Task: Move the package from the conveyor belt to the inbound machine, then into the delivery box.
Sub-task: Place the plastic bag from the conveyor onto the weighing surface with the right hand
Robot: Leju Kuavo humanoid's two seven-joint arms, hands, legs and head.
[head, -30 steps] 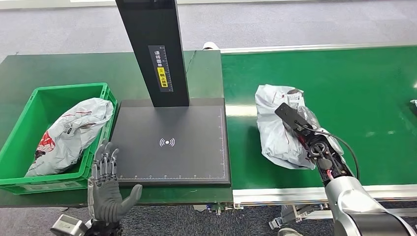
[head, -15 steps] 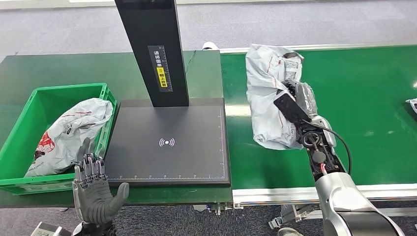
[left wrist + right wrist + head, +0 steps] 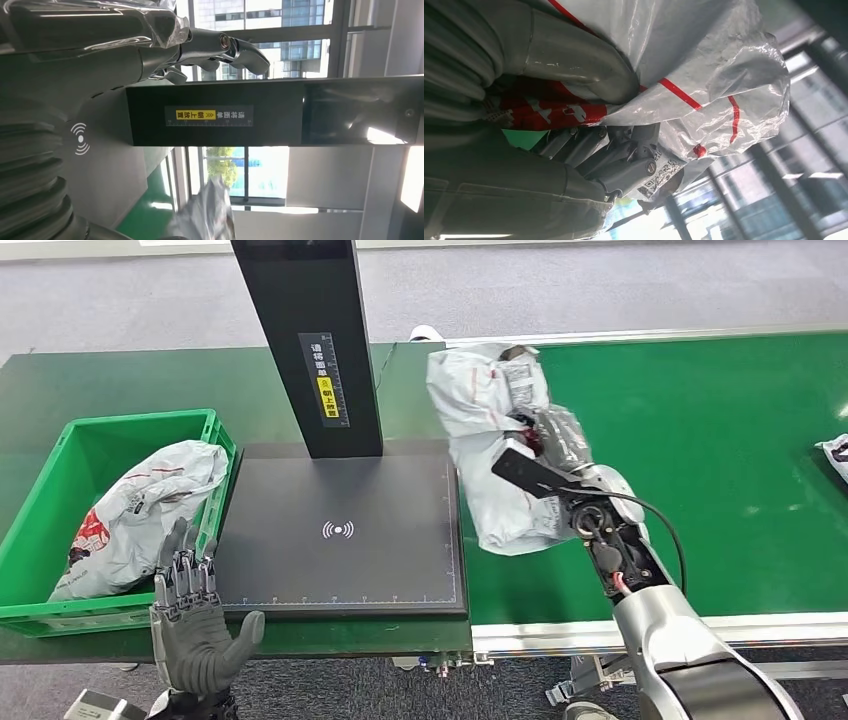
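One package [image 3: 497,455] hangs in the right hand [image 3: 545,445] over the seam between belt [image 3: 740,440] and scanner pad [image 3: 340,530]; to do this step well, carry it clear of the post [image 3: 310,340] and lower it label-up onto the pad. Left hand [image 3: 195,625] waits, fingers apart, holding nothing. Right wrist view: fingers [image 3: 624,155] clamp the bag's plastic, thumb [image 3: 574,65] pressing the opposite face.

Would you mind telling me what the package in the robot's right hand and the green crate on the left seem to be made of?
The package held by the right hand looks like thin grey-white plastic film, a soft mailer bag: it is crinkled and glossy, with red printing. The green crate looks like rigid moulded plastic, judging by its even colour, thick rim and slotted wall.
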